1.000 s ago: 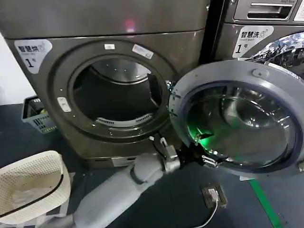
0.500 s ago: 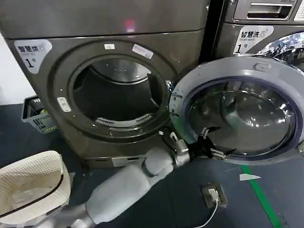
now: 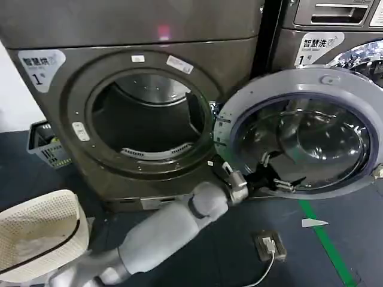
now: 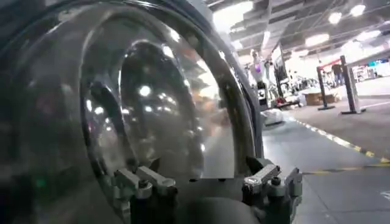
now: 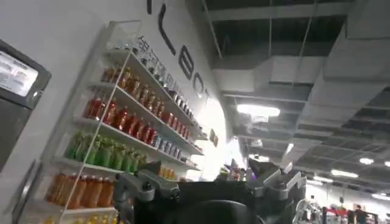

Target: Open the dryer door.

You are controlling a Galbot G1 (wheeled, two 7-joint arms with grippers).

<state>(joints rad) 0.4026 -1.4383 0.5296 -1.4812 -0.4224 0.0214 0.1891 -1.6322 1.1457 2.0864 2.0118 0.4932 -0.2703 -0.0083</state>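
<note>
Dryer door (image 3: 302, 140), large and round with a grey plastic inner rim around dark bulging glass, stands swung wide to the right of the drum opening, hinged at its left edge.

Judging by the head view, the left gripper (image 3: 276, 177) reaches up from the lower left and sits against the lower inner face of the glass, jaws spread and grasping nothing; the wrist view shows its fingers (image 4: 146, 184) parted with the curved glass just beyond them. So the door lies directly ahead of the jaws, its face turned toward the robot, the free edge far to the right and the hinge beside the dark drum opening (image 3: 146, 116). Any further swing would mean pushing rightward and away. The right gripper (image 5: 207, 185) hangs parked, jaws apart and empty, facing shelves of bottles (image 5: 116, 122).
</note>
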